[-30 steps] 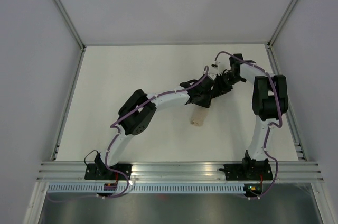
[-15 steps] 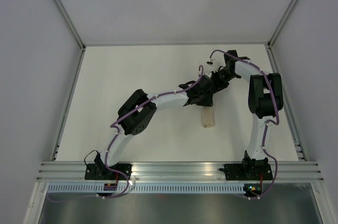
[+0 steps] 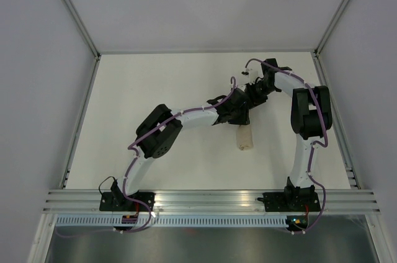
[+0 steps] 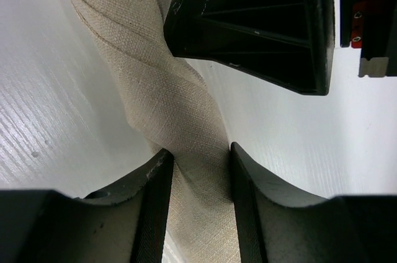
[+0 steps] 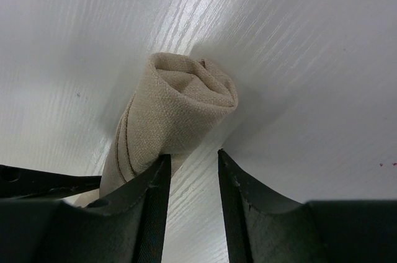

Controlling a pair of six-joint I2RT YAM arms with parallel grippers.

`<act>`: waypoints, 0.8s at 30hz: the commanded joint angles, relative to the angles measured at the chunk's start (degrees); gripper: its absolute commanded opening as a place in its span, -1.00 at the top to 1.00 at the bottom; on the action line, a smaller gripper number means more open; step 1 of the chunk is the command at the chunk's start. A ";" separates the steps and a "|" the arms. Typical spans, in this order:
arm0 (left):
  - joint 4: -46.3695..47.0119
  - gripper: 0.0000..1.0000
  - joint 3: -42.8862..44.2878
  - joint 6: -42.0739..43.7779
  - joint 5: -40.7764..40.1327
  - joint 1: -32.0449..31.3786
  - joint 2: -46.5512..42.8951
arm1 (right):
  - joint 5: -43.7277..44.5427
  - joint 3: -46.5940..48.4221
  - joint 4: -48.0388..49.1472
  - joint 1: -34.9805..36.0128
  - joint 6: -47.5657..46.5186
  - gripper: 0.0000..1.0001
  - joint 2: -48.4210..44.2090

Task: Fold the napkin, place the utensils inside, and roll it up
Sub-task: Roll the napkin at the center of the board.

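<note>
My left gripper (image 4: 200,173) clasps the rolled napkin (image 3: 246,139), which lies right of centre on the table (image 3: 155,83), long axis near-to-far, near end free. My right gripper (image 5: 191,170) stands narrowly parted at the far end.

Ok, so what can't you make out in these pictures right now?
The fork: in no view; if it is inside the napkin, the cloth hides it.
The napkin's far end, top view: covered by the left arm.
The napkin's full length, left wrist view: cut off at the top edge, and hidden below by the left fingers.
</note>
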 commanded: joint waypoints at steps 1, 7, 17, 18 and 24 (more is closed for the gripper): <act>-7.79 0.05 -2.98 0.99 3.72 -0.40 0.46 | 4.85 -1.80 3.78 1.01 2.07 0.13 0.75; -8.66 0.02 -3.16 2.04 2.49 -0.14 -1.39 | 5.29 -1.98 3.87 1.01 2.16 0.13 0.83; -10.51 -0.06 -3.16 3.54 0.91 0.39 -4.12 | 5.55 -2.33 4.14 1.01 2.16 0.09 0.57; -10.86 -0.06 -3.07 3.80 0.91 0.57 -4.55 | 5.55 -2.24 4.14 1.01 2.16 0.09 0.66; -11.30 -0.12 -2.37 4.68 0.91 1.27 -5.26 | 5.64 -2.24 3.96 1.01 1.98 0.08 0.66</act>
